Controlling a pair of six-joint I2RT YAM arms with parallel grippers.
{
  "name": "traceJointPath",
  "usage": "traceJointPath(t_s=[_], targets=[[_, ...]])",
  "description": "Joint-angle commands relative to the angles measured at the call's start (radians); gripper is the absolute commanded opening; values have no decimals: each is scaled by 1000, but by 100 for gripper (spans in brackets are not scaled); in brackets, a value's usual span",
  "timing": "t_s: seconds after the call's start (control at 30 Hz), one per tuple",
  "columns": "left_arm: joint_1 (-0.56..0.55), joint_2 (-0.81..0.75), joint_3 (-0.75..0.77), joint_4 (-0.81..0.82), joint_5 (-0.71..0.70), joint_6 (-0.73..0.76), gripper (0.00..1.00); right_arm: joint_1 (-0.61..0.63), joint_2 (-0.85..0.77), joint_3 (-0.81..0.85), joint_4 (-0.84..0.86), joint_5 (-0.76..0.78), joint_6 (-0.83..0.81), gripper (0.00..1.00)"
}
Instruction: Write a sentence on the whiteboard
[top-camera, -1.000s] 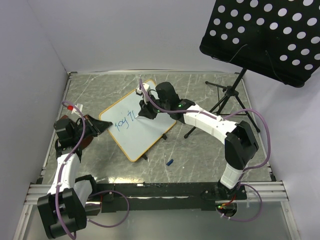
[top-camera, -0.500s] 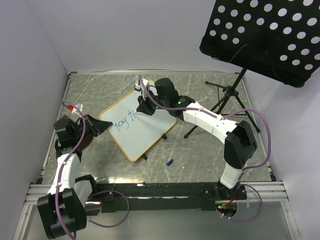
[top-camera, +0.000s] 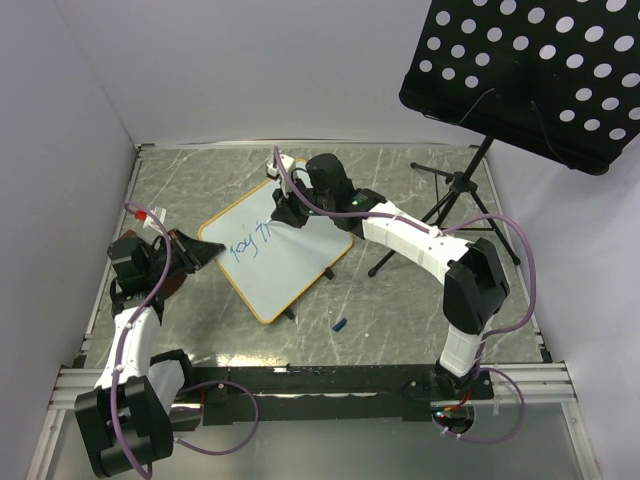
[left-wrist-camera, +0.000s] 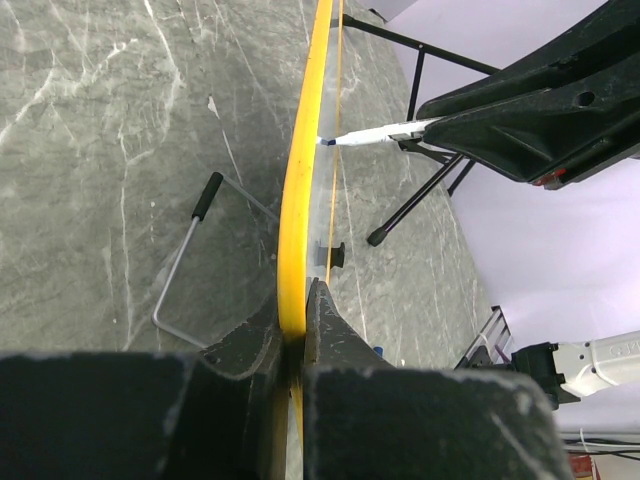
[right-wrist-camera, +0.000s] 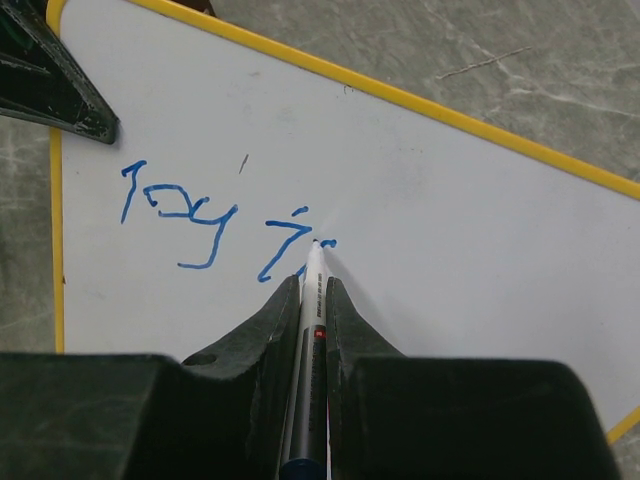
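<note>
From above, the whiteboard (top-camera: 285, 268) lies askew on the bench (top-camera: 420, 290), left of centre. The left claw (top-camera: 205, 250) grips its corner at 9 o'clock. The right claw (top-camera: 286, 212) comes in from 2 o'clock with its tip over the upper half of the board. The sentence (top-camera: 250, 243) is a short blue scrawl, far from finished. A blue cap (top-camera: 340, 324) lies on the bench at 5 o'clock from the board, well apart from it.

In the left wrist view, the claw is clenched on the board's yellow rim (left-wrist-camera: 297, 180), seen edge-on. The marker (left-wrist-camera: 372, 136) meets the face at 12 o'clock. A bent wire leg (left-wrist-camera: 183, 262) props the back.

In the right wrist view, the claw is clenched on the marker, whose nib touches the board beside the strokes after "Joy".

Risks, as I judge them:
- The hold is one narrow pinch on a thin rim. Hard nib pressure far from it could pivot the board and smear or bend the letters.
- Too little pressure would leave gaps in the strokes.
- The writing climbs toward 2 o'clock, so later words may crowd the rim.
- The marker could slide back between the fingers and lift off the board.
</note>
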Motion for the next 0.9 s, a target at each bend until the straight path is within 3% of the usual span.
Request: traceJointPath(t_s=[0.0,0.87], targets=[[-11,-6,16,20,10,112,1,-9,16,47,13,54,1,0],[-11,-4,16,20,10,112,1,-21,-16,-4,4,43,-6,0]])
